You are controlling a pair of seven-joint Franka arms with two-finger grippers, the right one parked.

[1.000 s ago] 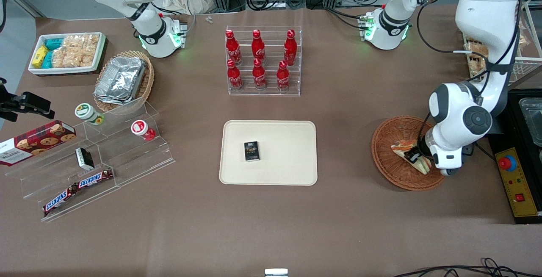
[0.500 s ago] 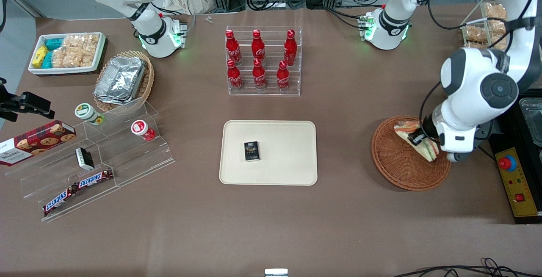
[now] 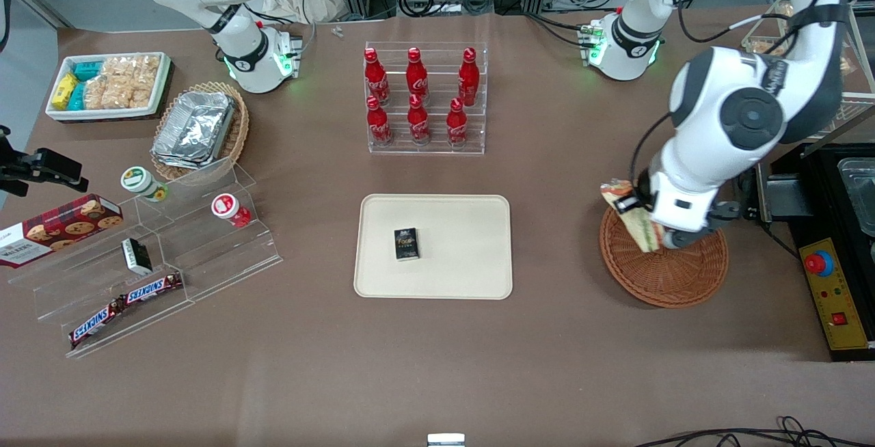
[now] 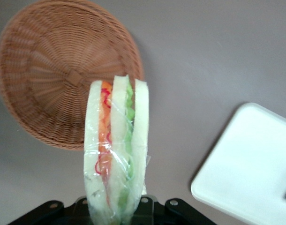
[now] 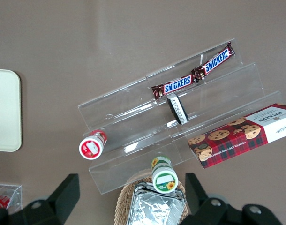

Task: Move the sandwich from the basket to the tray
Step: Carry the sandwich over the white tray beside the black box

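The sandwich [image 3: 632, 221] is held clamped in the gripper [image 3: 642, 218] of the left arm, lifted clear above the basket [image 3: 673, 276] — over the part of its rim that lies nearest the tray [image 3: 478, 276]. In the left wrist view the wrapped wedge [image 4: 116, 154] is seen edge-on between the gripper's [image 4: 117, 211] black jaws, which are closed on its lower end; three white bread layers are shown, with orange and red filling in one gap and green in the other, and clear wrap is stretched over them. Under the sandwich the reddish-brown woven basket [image 4: 49, 84] is seen with nothing lying in it, and a rounded corner of the cream tray [image 4: 246, 178] is visible on the brown table [image 4: 204, 56] just beside it. In the front view the tray is set near the middle of the table, well apart from the basket, toward the parked arm's end. One small dark box [image 3: 406, 243] is lying flat on the tray — nearer its parked-arm edge than its basket-side edge. A clear rack of red bottles [image 3: 420, 98] is stood farther from the front camera than the tray.
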